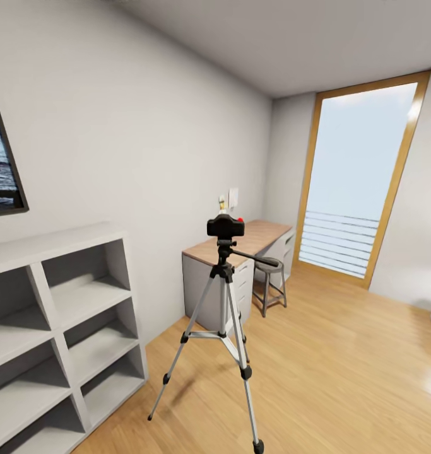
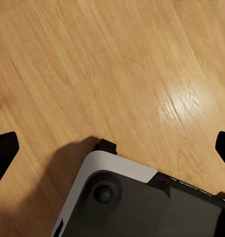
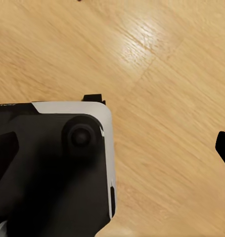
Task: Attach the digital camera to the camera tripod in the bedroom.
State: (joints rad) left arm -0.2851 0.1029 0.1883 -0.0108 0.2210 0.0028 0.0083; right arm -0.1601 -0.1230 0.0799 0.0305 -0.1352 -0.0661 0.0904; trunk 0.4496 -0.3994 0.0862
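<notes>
The digital camera (image 1: pixel 225 226), black with a red dot, sits on top of the camera tripod (image 1: pixel 226 296) in the middle of the head view. The tripod stands on the light wood floor with its silver legs spread and its pan handle pointing right. In the left wrist view my left gripper (image 2: pixel 113 148) is open, its dark fingertips (image 2: pixel 3 153) far apart above the floor. The right wrist view shows my right gripper (image 3: pixel 114 148) open too, with nothing between its fingers. Both hang low over my own base, away from the tripod.
White cube shelving (image 1: pixel 64 328) lines the left wall. Behind the tripod stand a desk (image 1: pixel 253 236) and a small stool (image 1: pixel 270 277), with a tall window (image 1: pixel 360 183) beyond. My grey and white base (image 2: pixel 142 202) (image 3: pixel 53 168) lies under the grippers. Open floor (image 1: pixel 341 366) stretches to the right.
</notes>
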